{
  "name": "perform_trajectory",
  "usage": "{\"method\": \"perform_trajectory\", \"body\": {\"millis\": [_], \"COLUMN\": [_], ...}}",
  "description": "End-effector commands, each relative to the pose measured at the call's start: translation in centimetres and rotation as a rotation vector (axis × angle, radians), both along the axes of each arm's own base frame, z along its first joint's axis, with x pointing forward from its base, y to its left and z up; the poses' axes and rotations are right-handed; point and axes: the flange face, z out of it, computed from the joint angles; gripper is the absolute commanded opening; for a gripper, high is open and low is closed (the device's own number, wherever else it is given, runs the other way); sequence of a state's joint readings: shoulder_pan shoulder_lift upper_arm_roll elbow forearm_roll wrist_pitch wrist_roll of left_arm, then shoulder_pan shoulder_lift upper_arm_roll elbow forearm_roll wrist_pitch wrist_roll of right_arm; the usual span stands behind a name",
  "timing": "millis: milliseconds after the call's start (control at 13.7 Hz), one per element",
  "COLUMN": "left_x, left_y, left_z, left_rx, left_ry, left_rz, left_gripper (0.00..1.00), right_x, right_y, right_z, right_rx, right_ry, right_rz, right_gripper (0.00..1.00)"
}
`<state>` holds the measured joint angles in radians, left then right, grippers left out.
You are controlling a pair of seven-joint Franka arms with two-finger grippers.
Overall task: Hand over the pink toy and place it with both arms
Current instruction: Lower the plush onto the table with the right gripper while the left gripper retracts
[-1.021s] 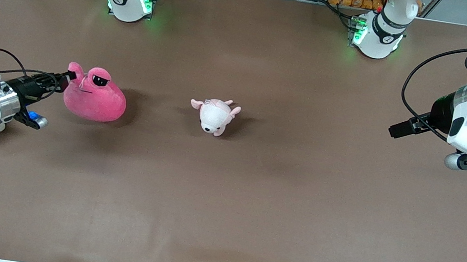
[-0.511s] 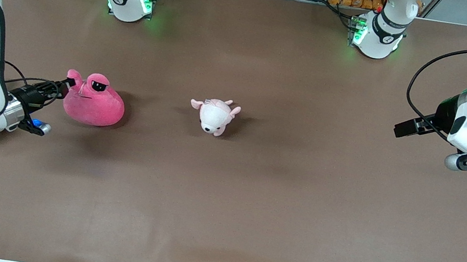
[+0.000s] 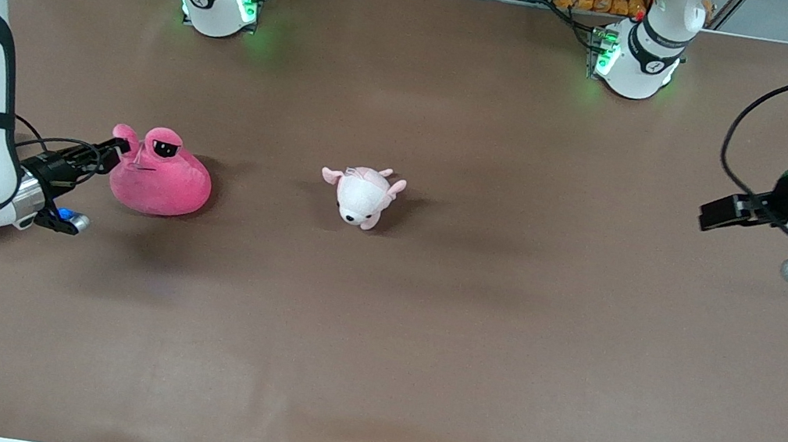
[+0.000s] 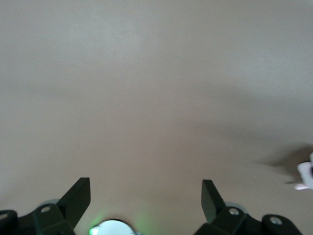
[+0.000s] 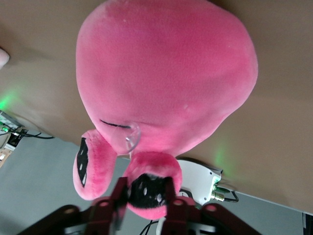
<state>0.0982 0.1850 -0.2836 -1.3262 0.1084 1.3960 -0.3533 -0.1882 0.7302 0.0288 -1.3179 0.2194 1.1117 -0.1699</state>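
Table point(image 3: 421, 352) cloth, brown; partway across it you have the pink toy point(image 3: 160, 176) resting on the surface toward the right arm's end. A small pale pink-and-white plush point(image 3: 362, 196) lies well apart from it near the middle. Your right gripper point(image 3: 121, 148) sits low against the toy, claw pinched on the toy's black-eyed knob, which bulges between the fingers point(image 5: 120, 196). Your left gripper point(image 3: 711, 214) hangs over the left arm's end of the table, claw wide and holding nothing, that arm moving away toward its own end.

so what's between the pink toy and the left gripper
In the front view only the small pale plush lies between the pink toy and the left gripper.
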Motion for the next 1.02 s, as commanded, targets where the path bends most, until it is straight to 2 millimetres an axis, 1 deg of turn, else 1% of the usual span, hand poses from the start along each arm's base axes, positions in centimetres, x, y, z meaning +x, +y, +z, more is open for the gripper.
{"method": "perform_trajectory", "body": {"millis": [0, 146, 219, 292, 365, 511, 584, 657, 729, 802, 948], "left_x": [-3.6, -5.4, -6.0, -6.1, -6.1, -6.0, -6.1, -6.2, -6.2, -6.2, -6.1], "left_y": [1.7, 2.7, 2.8, 2.8, 2.8, 2.8, 2.8, 2.9, 3.0, 3.0, 3.0], "left_z": [0.7, 0.2, 0.3, 0.3, 0.5, 0.7, 0.8, 0.8, 0.9, 0.9, 1.2], "left_rx": [-0.025, -0.040, -0.040, -0.039, -0.040, -0.040, -0.040, -0.040, -0.040, -0.040, -0.041], "left_ry": [0.001, -0.028, -0.036, -0.033, -0.036, -0.040, -0.040, -0.034, -0.034, -0.034, -0.041], "left_rz": [-0.008, -0.024, -0.023, -0.025, -0.025, -0.026, -0.028, -0.026, -0.024, -0.027, -0.028], "left_gripper": [1.00, 1.00, 1.00, 1.00, 1.00, 1.00, 1.00, 1.00, 1.00, 1.00, 1.00], "right_x": [0.9, 1.7, 2.2, 3.0, 3.6, 4.3, 4.8, 4.3, 3.6, 2.6, 0.4], "right_y": [-0.7, -0.8, -0.7, -0.9, -0.5, 0.0, 0.0, 0.9, 2.3, 2.9, 3.4], "right_z": [1.1, 2.3, 3.2, 4.8, 6.1, 8.2, 11.0, 13.5, 15.1, 16.3, 17.2], "right_rx": [-0.010, -0.017, -0.024, -0.053, -0.102, -0.156, -0.205, -0.257, -0.296, -0.324, -0.340], "right_ry": [-0.041, -0.077, -0.102, -0.147, -0.187, -0.248, -0.341, -0.397, -0.443, -0.491, -0.580], "right_rz": [0.014, 0.012, 0.014, 0.024, 0.058, 0.088, 0.098, 0.134, 0.174, 0.192, 0.193], "right_gripper": [1.00, 1.00, 1.00, 1.00, 1.00, 1.00, 1.00, 1.00, 1.00, 1.00, 1.00]}}
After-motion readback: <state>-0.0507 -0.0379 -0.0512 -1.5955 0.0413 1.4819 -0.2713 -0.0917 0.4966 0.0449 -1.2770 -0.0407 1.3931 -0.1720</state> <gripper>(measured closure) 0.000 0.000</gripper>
